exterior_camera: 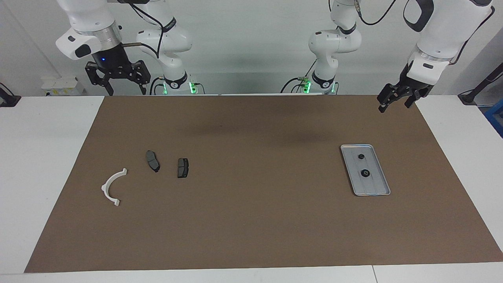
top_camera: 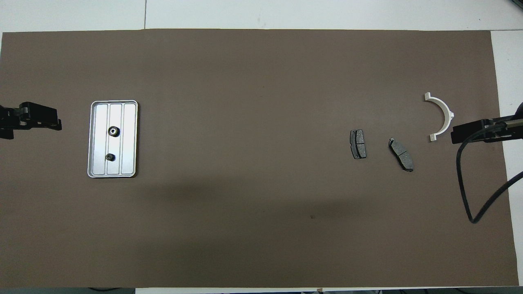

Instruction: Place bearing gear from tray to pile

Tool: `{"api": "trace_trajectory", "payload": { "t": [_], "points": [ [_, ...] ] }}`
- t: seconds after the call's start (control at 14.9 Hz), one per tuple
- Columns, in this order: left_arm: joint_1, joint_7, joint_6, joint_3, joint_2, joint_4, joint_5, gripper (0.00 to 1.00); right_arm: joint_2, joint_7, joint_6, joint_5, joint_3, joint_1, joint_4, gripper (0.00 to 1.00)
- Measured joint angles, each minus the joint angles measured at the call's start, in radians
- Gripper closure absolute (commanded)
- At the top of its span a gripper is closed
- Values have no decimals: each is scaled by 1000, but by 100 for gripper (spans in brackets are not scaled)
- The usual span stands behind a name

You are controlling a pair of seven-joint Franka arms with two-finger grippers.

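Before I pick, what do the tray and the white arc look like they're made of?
The tray: probably metal, brushed silver-grey, going by its pale sheen and pressed lengthwise ridges. The white arc: likely moulded plastic, matte and evenly white, with small square tabs at both ends. Neither can be told for certain by look alone.

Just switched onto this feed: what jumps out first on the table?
The silver tray toward the left arm's end of the brown mat stands out, with two small dark gears in it. Toward the right arm's end lies a loose pile: a white plastic arc and two dark brake-pad pieces. Both end effectors hang open and raised, the left end effector and right end effector at the mat's short ends, holding nothing.
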Motion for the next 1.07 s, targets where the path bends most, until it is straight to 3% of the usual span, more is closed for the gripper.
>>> {"api": "trace_trajectory", "payload": {
  "t": [0.74,0.94,1.07],
  "points": [
    [1,-26,12,1,2,-4,2,0,0,0,0,0,0,0,0,0],
    [5,-30,130,7,16,-78,6,0,0,0,0,0,0,0,0,0],
    [25,-30,223,8,65,-130,7,0,0,0,0,0,0,0,0,0]
  ]
}}
